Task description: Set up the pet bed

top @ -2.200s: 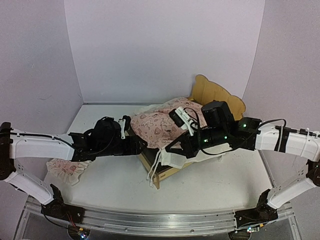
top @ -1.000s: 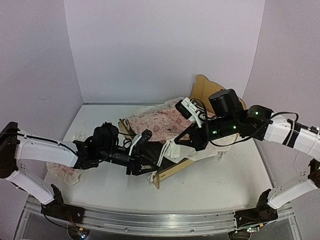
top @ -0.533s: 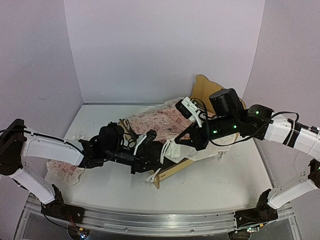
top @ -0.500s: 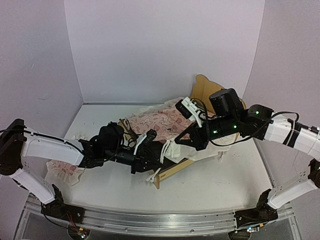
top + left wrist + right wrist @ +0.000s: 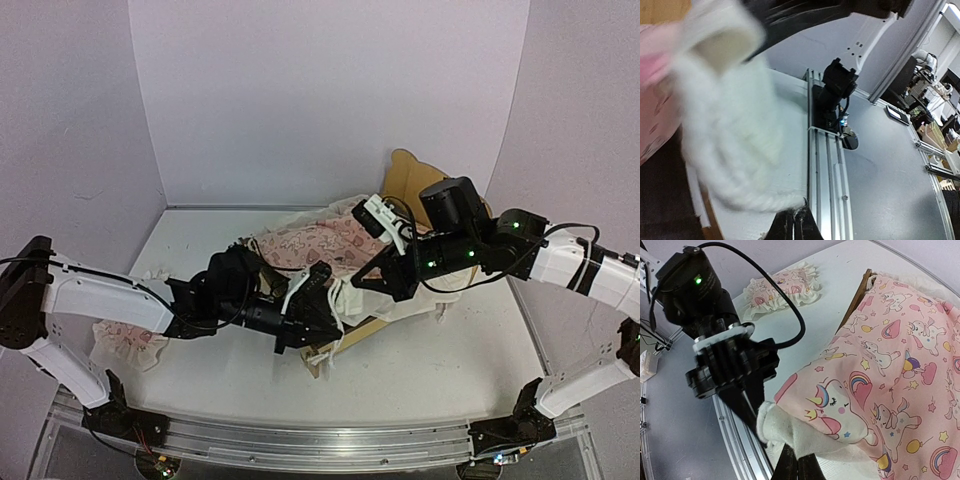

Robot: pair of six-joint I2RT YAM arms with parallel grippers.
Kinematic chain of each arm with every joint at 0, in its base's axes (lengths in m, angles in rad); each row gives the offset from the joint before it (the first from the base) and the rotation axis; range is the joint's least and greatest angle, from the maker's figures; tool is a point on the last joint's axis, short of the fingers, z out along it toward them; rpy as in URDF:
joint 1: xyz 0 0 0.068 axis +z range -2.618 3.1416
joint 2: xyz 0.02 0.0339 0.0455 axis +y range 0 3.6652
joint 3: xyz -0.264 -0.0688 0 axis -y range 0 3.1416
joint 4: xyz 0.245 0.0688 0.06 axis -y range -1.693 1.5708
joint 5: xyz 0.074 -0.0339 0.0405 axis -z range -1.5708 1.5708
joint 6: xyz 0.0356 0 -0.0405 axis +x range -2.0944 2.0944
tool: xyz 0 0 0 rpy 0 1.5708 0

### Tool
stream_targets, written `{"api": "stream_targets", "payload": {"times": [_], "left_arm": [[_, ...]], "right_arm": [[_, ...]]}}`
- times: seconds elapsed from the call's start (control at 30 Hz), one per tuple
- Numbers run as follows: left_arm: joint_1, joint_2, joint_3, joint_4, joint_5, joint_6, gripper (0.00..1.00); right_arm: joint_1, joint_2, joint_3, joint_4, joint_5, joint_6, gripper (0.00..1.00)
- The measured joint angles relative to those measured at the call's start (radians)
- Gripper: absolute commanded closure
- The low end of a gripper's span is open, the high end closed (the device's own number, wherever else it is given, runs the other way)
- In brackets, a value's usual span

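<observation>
- While holding the blanket (image 5: 890,365) by its white ruffle (image 5: 790,432), treat both pinches as thin: left gripper (image 5: 792,225) closed on a white cord hanging from the ruffle's corner, right gripper (image 5: 797,466) closed on the same edge just beside it.
- Check the left pinch before pulling; seems to catch only the cord at the fingertips, and shows blurred in the left wrist view.
- Find the pet bed (image 5: 404,183) under the blanket at mid-table, set at an angle, headboard toward the back right corner, foot end toward the arms, most of the frame covered.
- Draw the two grippers apart along the ruffle to pull the edge taut, then lay it level across the foot end.
- Lift gently, so as not to drag or tip a frame that looks light.
- Steer clear of the pillow (image 5: 125,340), lying well apart on the left.
- Release only once the edge rests flat on the bed; cannot tell yet whether inside or over the rails suits better.
</observation>
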Motion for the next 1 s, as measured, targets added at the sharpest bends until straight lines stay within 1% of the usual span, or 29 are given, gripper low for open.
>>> {"api": "stream_targets", "payload": {"times": [0.2,0.3,0.43,0.6,0.77,1.0], "left_arm": [[-0.103,0.104,0.156,0.017,0.025,0.0,1.0],[-0.121,0.145,0.177,0.032,0.006,0.023,1.0],[-0.115,0.148,0.134,0.034,-0.067,0.058,1.0],[-0.095,0.112,0.033,0.024,-0.143,0.08,1.0],[-0.076,0.053,-0.024,0.009,-0.169,0.097,0.99],[-0.057,0.026,-0.026,-0.03,-0.171,0.126,0.95]], "right_arm": [[-0.008,-0.01,0.008,-0.01,0.027,-0.011,1.0],[-0.011,-0.021,0.008,-0.016,0.041,-0.019,1.0],[-0.015,-0.043,-0.008,-0.026,0.07,-0.035,1.0],[-0.029,-0.095,-0.11,-0.027,0.078,-0.066,1.0],[-0.042,-0.116,-0.21,-0.024,0.053,-0.098,1.0],[-0.05,-0.116,-0.22,-0.005,0.02,-0.118,1.0]]}}
